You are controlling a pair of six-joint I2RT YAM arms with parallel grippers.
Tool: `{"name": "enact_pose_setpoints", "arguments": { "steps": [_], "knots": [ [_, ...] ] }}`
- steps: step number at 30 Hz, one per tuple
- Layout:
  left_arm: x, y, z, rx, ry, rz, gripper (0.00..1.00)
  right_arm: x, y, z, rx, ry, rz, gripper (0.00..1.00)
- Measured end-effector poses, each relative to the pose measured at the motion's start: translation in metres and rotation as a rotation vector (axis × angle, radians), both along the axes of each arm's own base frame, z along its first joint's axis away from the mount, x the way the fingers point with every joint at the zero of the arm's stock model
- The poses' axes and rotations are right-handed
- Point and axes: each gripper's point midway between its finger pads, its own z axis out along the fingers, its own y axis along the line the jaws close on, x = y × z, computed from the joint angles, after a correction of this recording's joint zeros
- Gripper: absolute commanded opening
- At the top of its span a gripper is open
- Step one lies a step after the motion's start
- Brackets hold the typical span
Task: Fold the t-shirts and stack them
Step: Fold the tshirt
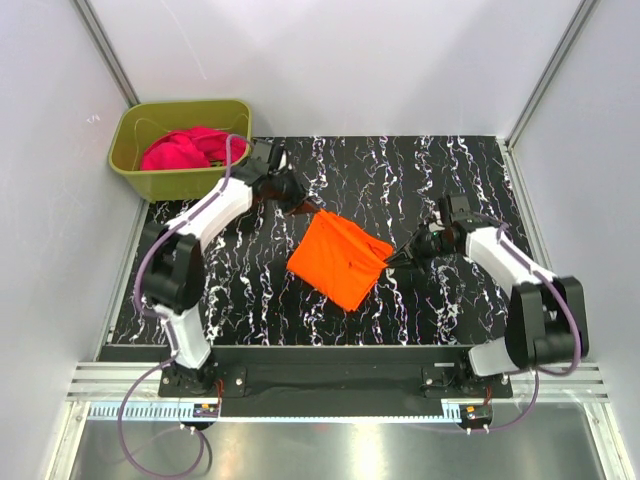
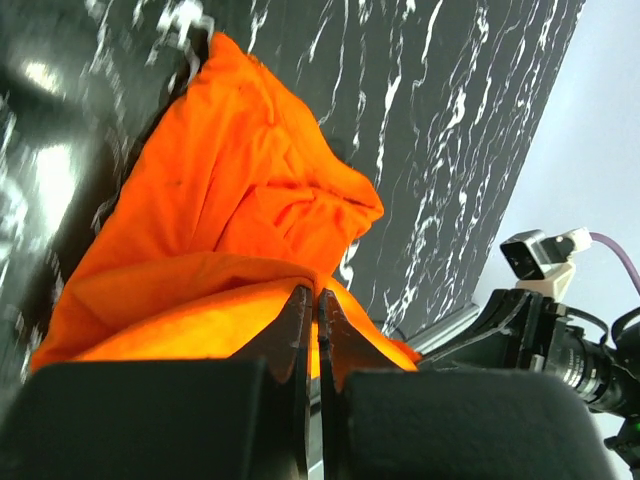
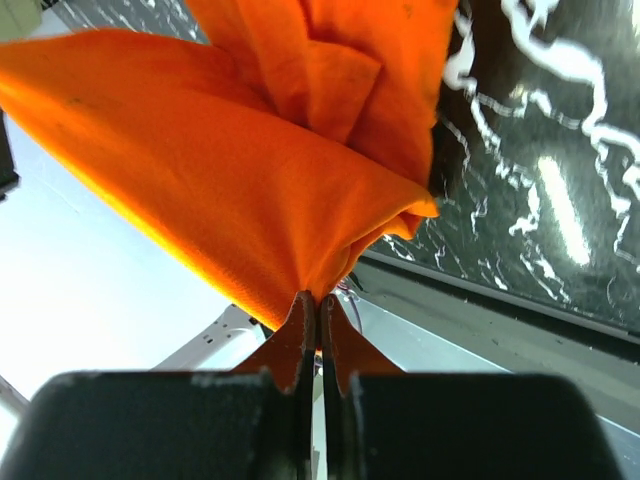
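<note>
The orange t-shirt (image 1: 340,258) hangs bunched over the middle of the black marbled table (image 1: 460,170), stretched between both grippers. My left gripper (image 1: 300,207) is shut on its upper left corner; in the left wrist view the cloth (image 2: 230,200) drapes over the closed fingers (image 2: 292,325). My right gripper (image 1: 392,261) is shut on the right edge; in the right wrist view the shirt (image 3: 230,160) spreads out from the pinched fingertips (image 3: 298,325). The magenta-pink t-shirt (image 1: 185,148) lies crumpled in the tub.
The olive-green tub (image 1: 150,180) stands at the back left corner, just behind my left arm. White walls close in the table on the left, right and back. The right arm's camera mount (image 2: 545,255) shows in the left wrist view.
</note>
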Motion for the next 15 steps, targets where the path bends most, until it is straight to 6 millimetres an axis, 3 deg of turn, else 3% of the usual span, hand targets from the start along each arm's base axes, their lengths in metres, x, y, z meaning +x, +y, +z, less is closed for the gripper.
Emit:
{"name": "enact_pose_setpoints", "arguments": {
  "steps": [10, 12, 15],
  "knots": [
    [0.049, -0.017, -0.040, -0.015, 0.042, -0.034, 0.00, 0.031, -0.006, -0.031, -0.003, 0.056, 0.005, 0.00],
    [0.055, -0.020, -0.049, -0.013, 0.049, -0.045, 0.04, 0.040, -0.011, -0.037, -0.005, 0.057, -0.006, 0.04],
    [0.071, -0.026, -0.063, -0.004, 0.037, -0.070, 0.15, 0.055, -0.023, -0.050, -0.007, 0.068, -0.042, 0.25]
  ]
}}
